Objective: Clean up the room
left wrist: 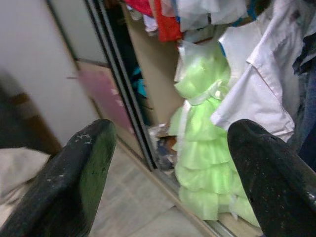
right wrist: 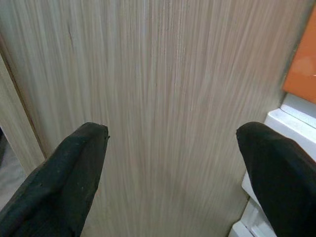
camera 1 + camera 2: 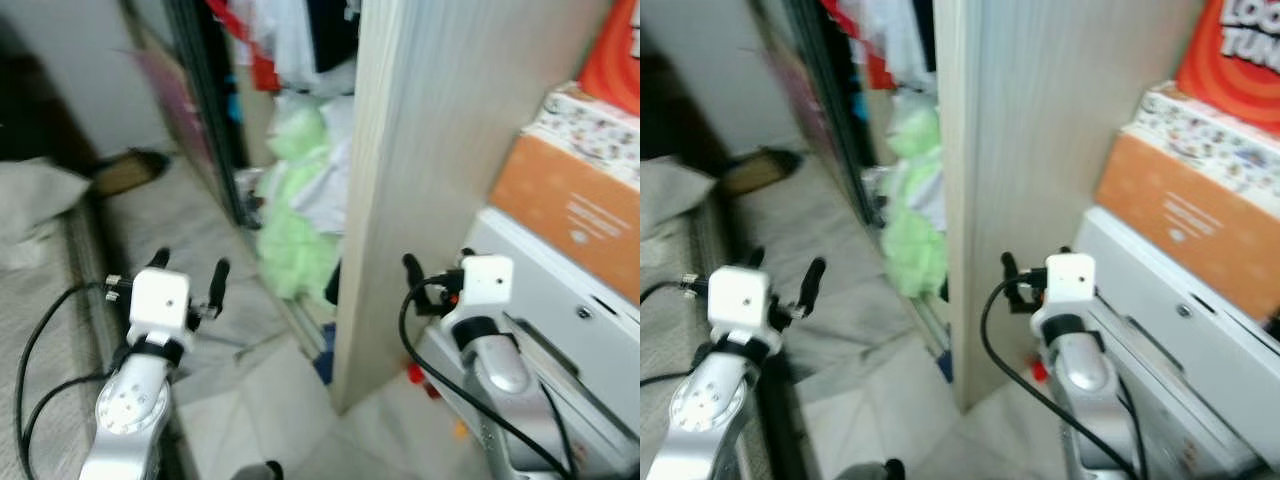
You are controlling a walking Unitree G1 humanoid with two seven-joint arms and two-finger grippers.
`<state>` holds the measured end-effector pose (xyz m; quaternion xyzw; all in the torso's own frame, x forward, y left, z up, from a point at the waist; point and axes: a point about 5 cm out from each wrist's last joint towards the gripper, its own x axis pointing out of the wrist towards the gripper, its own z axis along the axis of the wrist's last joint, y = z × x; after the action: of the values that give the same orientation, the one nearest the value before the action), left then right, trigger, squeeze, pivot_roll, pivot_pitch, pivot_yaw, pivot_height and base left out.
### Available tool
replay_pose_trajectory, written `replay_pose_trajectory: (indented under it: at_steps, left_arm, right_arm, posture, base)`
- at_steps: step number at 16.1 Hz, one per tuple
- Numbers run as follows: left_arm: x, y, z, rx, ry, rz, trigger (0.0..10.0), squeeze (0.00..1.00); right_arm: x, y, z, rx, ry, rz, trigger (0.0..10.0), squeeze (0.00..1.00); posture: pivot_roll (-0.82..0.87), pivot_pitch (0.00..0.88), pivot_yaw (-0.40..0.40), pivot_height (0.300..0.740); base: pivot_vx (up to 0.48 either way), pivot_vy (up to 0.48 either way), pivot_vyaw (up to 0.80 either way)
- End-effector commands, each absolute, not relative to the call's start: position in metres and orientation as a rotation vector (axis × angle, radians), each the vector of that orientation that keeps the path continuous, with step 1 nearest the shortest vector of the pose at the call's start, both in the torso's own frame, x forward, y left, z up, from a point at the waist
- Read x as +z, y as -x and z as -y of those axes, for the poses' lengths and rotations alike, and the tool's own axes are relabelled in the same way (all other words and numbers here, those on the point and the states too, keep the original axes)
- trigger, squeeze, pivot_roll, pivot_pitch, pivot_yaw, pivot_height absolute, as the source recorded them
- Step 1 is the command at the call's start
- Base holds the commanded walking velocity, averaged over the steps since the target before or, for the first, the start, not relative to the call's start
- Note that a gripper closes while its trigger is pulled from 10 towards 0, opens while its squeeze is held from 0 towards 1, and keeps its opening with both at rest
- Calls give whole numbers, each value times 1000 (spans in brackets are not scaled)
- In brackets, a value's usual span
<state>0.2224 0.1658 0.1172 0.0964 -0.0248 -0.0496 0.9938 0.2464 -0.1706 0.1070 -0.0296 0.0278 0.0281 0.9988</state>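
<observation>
- step: approach; no item picked yet.
- my left gripper point(image 3: 190, 268) faces the green dress point(image 1: 205, 148), fingers wide apart, empty.
- my right gripper point(image 2: 173, 163) faces the wardrobe side panel point(image 3: 430, 150), fingers wide apart, empty.
- next: select a target item.

Blurred clothes point(image 3: 300, 190), perhaps a green dress

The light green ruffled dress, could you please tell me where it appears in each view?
Left eye view: green dress centre, inside the open wardrobe.
Right eye view: left of centre.
Left wrist view: between the left hand's fingers.
Right wrist view: not in it.
Shared landmark: wooden wardrobe panel.
</observation>
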Motion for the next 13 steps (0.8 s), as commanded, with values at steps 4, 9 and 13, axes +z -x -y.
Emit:
replay_pose_trajectory:
  at_steps: [4, 9, 13]
  left_arm:
    - [112, -225, -169, -15, -241, 16, 10000, 0]
    - [111, -225, -169, -13, -261, 13, 10000, 0]
    - [111, -225, -169, -10, -258, 11, 10000, 0]
  right_arm:
    - [109, -246, 173, 42, 51, -56, 10000, 0]
    - [108, -245, 173, 42, 48, -60, 10000, 0]
    - [109, -245, 173, 44, 48, -61, 10000, 0]
  posture:
    - [-90, 35, 7, 740]
    - [-92, 39, 8, 740]
    - [-92, 43, 9, 740]
  base:
    - [0, 0, 400]
    - [-115, 0, 0]
    - [-271, 0, 0]
